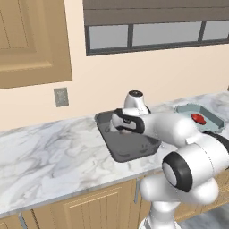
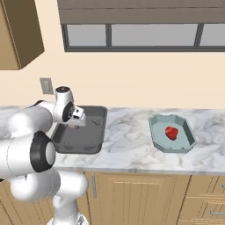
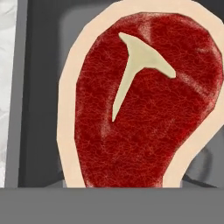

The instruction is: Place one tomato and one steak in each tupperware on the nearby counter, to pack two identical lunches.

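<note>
Polished white-and-grey marbled stone counter (image 2: pixel 127 149); matt dark grey plastic tray (image 1: pixel 129 150); grainy raw red steak with pale fat rim (image 3: pixel 144 105); light wooden cabinet doors (image 2: pixel 132 197).

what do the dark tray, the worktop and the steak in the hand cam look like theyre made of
Dark grey tupperware: probably matte plastic, with an even, dull surface.
Counter: polished marbled stone, white with grey veins.
Steak: raw meat, deep red and grainy, with a pale fat rim and a T-shaped bone.

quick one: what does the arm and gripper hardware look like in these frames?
Glossy white rounded arm segments with black bands and black-ringed grey caps at the joints. A white domed wrist with a dark cap sits above a small white gripper. No cables or markings visible; the fingers aren't clear enough to describe.
</note>
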You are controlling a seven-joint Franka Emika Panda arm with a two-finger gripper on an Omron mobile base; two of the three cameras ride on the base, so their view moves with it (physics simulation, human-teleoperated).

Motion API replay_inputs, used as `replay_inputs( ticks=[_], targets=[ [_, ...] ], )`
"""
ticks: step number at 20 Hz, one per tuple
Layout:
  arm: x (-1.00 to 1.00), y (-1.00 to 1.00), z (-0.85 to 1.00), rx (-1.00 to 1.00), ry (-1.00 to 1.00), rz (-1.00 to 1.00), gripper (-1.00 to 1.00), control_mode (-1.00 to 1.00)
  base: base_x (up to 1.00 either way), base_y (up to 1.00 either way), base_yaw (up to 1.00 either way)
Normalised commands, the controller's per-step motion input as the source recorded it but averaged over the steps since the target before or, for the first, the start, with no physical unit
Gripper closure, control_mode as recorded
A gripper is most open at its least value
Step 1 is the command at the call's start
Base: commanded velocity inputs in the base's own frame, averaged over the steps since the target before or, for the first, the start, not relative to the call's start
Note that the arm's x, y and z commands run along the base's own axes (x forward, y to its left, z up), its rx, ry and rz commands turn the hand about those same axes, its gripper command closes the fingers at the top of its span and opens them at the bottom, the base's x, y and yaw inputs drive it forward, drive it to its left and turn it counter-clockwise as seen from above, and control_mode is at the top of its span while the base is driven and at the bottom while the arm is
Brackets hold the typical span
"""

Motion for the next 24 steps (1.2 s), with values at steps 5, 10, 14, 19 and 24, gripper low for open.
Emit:
replay_inputs(
  ticks=[5,10,14,19,24],
  targets=[
    [0.37,0.0,-0.28,0.0,0.0,0.0,1.0,-1.0,0.0,0.0,0.0],
    [0.33,0.0,-0.31,0.0,0.0,0.0,1.0,-1.0,0.0,0.0,0.0],
    [0.28,0.0,-0.3,0.0,0.0,0.0,1.0,-1.0,0.0,0.0,0.0],
    [0.26,0.06,-0.28,0.0,0.0,0.0,1.0,-1.0,0.0,0.0,0.0],
    [0.24,0.14,-0.25,0.0,0.0,0.0,1.0,-1.0,0.0,0.0,0.0]
  ],
)
